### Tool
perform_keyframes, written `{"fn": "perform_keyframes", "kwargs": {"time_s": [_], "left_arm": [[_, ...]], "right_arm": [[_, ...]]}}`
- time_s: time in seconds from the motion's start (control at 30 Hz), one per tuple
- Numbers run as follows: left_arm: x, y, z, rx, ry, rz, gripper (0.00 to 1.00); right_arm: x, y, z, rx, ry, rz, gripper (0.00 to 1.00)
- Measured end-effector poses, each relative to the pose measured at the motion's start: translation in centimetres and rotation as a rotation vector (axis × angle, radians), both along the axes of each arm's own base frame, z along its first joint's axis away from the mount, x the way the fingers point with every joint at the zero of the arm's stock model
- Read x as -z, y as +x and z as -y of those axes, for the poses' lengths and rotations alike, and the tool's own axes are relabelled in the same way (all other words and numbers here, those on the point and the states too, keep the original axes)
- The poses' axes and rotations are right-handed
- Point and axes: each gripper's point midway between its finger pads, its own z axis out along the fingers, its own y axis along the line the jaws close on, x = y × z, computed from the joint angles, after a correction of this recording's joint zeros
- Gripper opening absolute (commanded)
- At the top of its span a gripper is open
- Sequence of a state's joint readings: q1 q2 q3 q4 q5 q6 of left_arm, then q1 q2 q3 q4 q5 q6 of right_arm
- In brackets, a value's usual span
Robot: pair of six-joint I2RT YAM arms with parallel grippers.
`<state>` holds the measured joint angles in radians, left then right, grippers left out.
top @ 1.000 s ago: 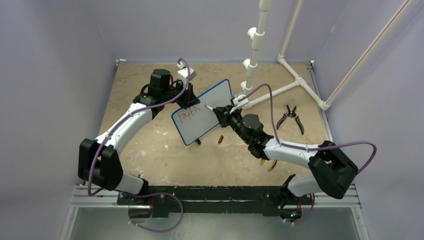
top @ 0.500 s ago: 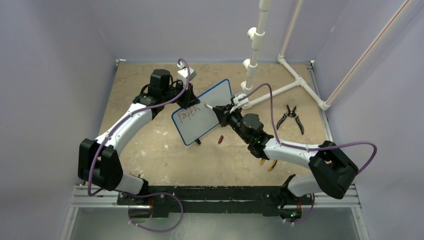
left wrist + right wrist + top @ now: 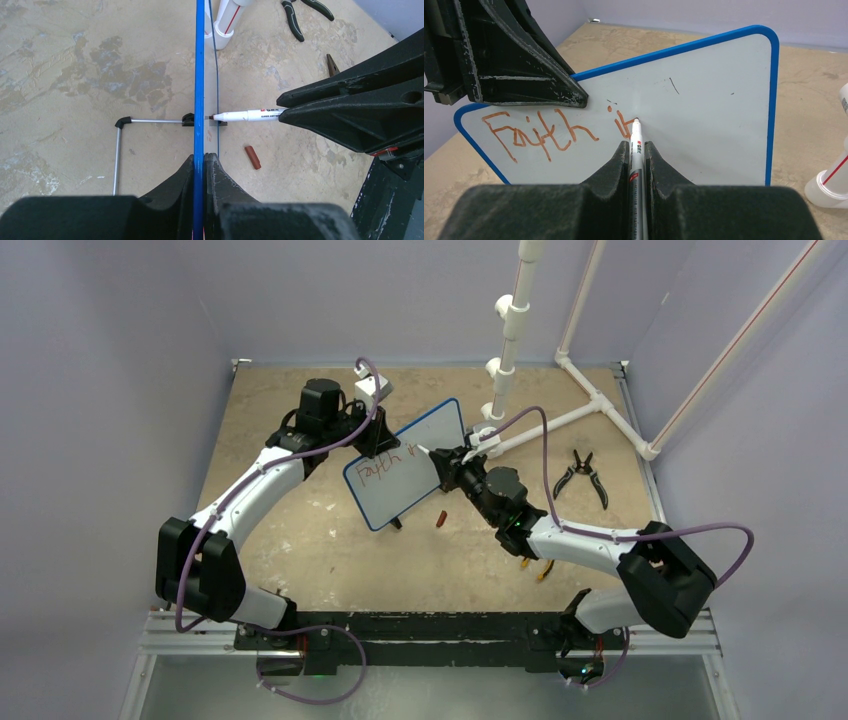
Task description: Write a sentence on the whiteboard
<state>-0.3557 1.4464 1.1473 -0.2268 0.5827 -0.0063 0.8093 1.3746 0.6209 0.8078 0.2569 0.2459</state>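
Observation:
The whiteboard (image 3: pixel 415 475), white with a blue rim, stands tilted on its black feet; it shows edge-on in the left wrist view (image 3: pixel 199 75) and face-on in the right wrist view (image 3: pixel 714 115). My left gripper (image 3: pixel 383 440) is shut on its top edge (image 3: pixel 199 160). My right gripper (image 3: pixel 447 462) is shut on a white marker (image 3: pixel 636 150), its tip touching the board. The sentence (image 3: pixel 554 130) reads "Faith i" in red, with a further stroke at the marker tip. The marker also shows in the left wrist view (image 3: pixel 247 115).
A red marker cap (image 3: pixel 440 518) lies on the table under the board, also in the left wrist view (image 3: pixel 252 157). Black pliers (image 3: pixel 583 476) lie at the right. A white PVC pipe frame (image 3: pixel 560 400) stands behind. A thin metal stand leg (image 3: pixel 118 150) sticks out left.
The right gripper has shifted the marker a little right along the board, and new red strokes after "Faith" have appeared. The left arm has not moved.

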Motion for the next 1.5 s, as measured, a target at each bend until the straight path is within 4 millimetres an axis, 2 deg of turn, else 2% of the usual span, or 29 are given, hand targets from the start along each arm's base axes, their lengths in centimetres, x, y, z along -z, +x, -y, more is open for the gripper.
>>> {"fn": "perform_keyframes", "kwargs": {"time_s": [0.33, 0.63, 0.83, 0.87, 1.03, 1.23, 1.3, 1.5], "left_arm": [[0.0, 0.0, 0.0, 0.000, 0.000, 0.000, 0.00], [0.0, 0.0, 0.0, -0.001, -0.001, 0.001, 0.00], [0.0, 0.0, 0.0, -0.001, -0.001, 0.001, 0.00], [0.0, 0.0, 0.0, -0.001, -0.001, 0.001, 0.03], [0.1, 0.0, 0.1, 0.004, -0.004, 0.001, 0.39], [0.8, -0.3, 0.1, -0.012, -0.012, -0.040, 0.69], [0.9, -0.2, 0.0, -0.021, -0.014, -0.046, 0.74], [0.9, 0.7, 0.2, -0.043, -0.016, -0.059, 0.79]], "right_arm": [[0.2, 0.0, 0.2, 0.011, 0.010, -0.010, 0.00], [2.4, -0.3, 0.5, 0.018, 0.001, -0.062, 0.00], [2.5, -0.2, 0.5, 0.020, 0.004, -0.063, 0.00], [2.5, -0.2, 0.5, 0.020, 0.004, -0.063, 0.00], [2.0, -0.5, 0.7, 0.012, 0.010, -0.053, 0.00], [0.5, -1.2, 0.9, -0.019, -0.007, -0.031, 0.00], [-0.3, -1.5, 1.0, -0.034, -0.011, -0.030, 0.00], [-2.7, -1.2, 2.4, -0.038, 0.012, -0.040, 0.00]]}}
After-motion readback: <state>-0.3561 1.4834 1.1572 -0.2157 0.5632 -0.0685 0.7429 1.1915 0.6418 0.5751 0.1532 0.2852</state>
